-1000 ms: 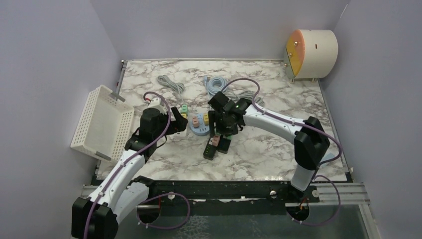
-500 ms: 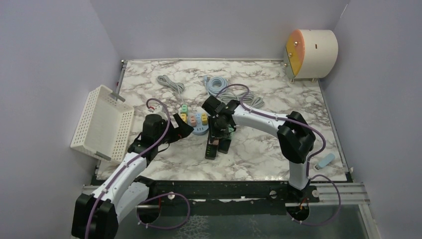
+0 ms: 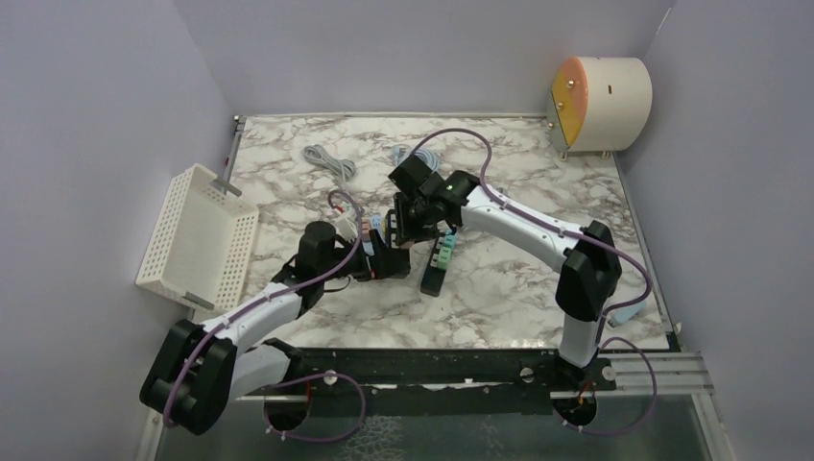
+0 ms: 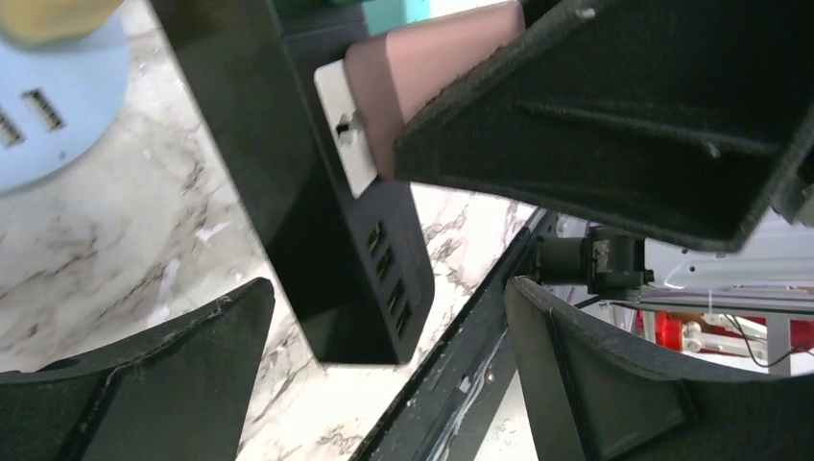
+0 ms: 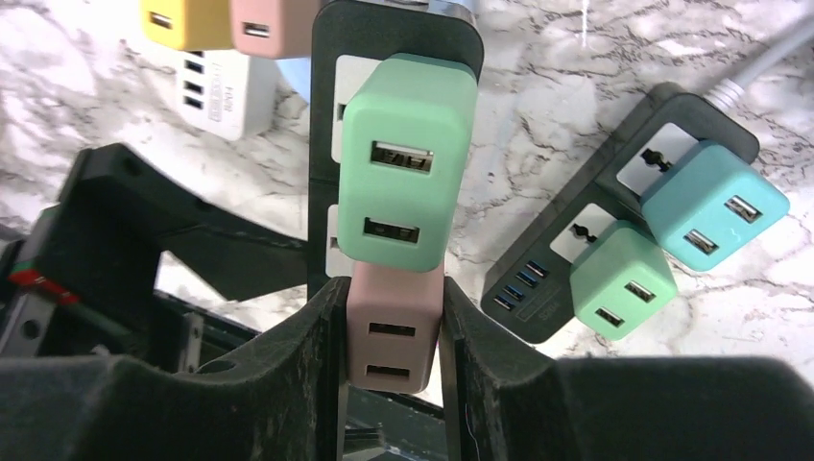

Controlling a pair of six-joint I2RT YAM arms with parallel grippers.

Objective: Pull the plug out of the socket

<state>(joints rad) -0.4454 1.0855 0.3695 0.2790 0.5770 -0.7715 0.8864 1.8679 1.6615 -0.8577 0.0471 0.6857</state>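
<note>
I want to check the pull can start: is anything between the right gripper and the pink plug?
Nothing visible. The right gripper clamps the pink plug on both sides. The green plug sits just beyond it on the same black strip, not between them.

Mint-green cube plug (image 5: 408, 158) crowds the pink cube plug (image 5: 394, 336) from beyond; a second black power strip (image 5: 542, 312) lies rightward; bare marble tabletop (image 5: 499, 125) between it and the plugs is passable.
</note>
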